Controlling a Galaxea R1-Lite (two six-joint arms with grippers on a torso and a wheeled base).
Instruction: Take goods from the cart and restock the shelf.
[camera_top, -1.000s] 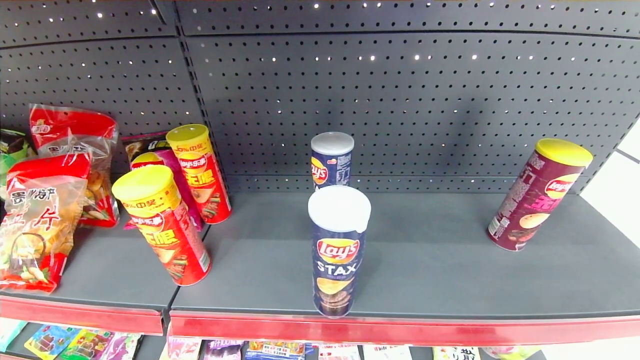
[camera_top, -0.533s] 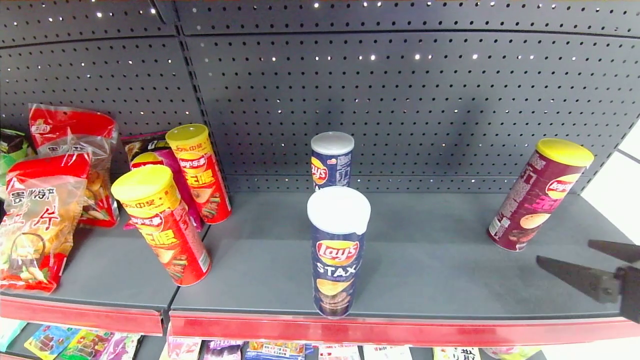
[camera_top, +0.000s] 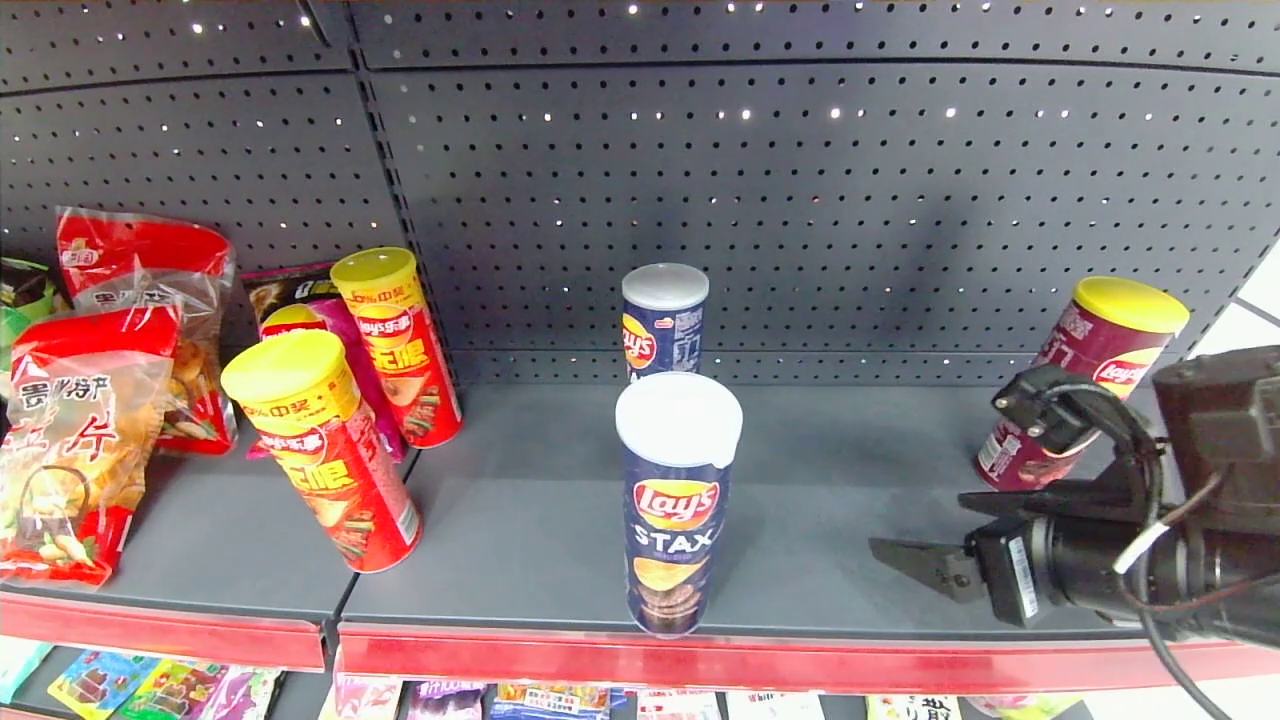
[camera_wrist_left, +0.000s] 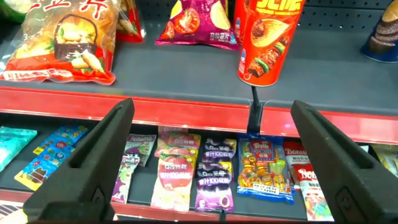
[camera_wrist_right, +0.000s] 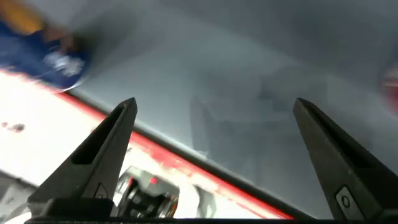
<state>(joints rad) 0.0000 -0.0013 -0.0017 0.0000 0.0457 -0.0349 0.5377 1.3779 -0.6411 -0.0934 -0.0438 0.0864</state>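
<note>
grey shelf (camera_top: 860, 520), perforated back panel (camera_top: 800, 200) behind: i count two red cans (camera_top: 325, 450), two blue cans (camera_top: 675, 500), one maroon can (camera_top: 1112, 343); my right gripper (camera_top: 920, 522) and left gripper (camera_wrist_left: 212, 106) both gape, empty.

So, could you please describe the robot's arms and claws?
The right claw is matte black, with two tapering fingers, a round wrist bearing a white label, and black and white cables looping over it. The left claw has matching fingers.
</note>
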